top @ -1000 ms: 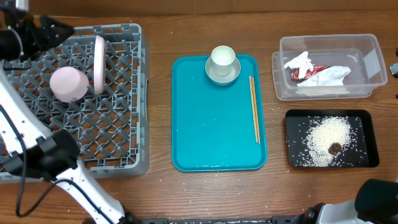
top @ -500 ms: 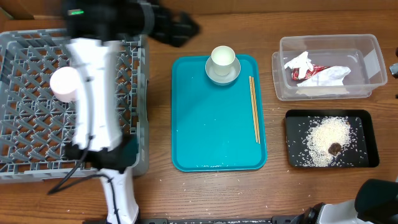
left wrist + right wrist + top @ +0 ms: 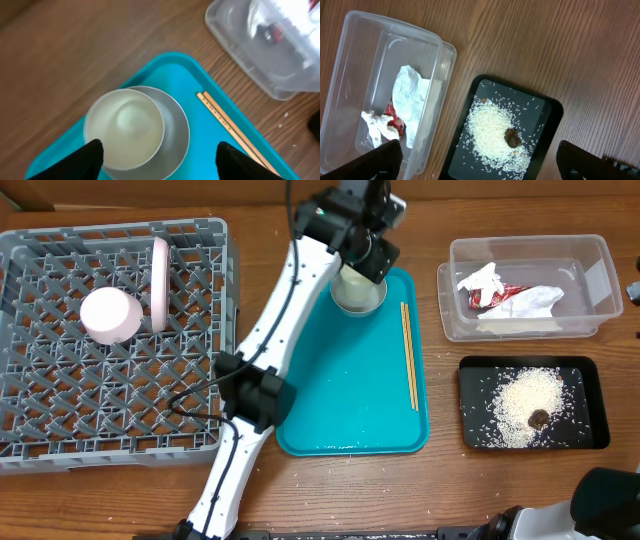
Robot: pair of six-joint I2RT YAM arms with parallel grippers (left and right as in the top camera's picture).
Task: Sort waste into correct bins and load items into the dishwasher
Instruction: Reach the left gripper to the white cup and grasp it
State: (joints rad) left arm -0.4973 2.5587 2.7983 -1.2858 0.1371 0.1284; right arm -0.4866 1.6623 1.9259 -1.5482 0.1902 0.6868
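Upright small white cup (image 3: pixel 125 127) nested in grey-green bowl (image 3: pixel 176 134) on teal tray (image 3: pixel 167 72).

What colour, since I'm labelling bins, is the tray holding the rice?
The tray is black; clearest in the right wrist view.

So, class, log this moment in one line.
left gripper open over white cup | cup sits in grey-green bowl on teal tray | right gripper open above black tray | nothing held

Left end effector (image 3: pixel 163 159) gapes (stretched forward); right end effector (image 3: pixel 485 161) too.
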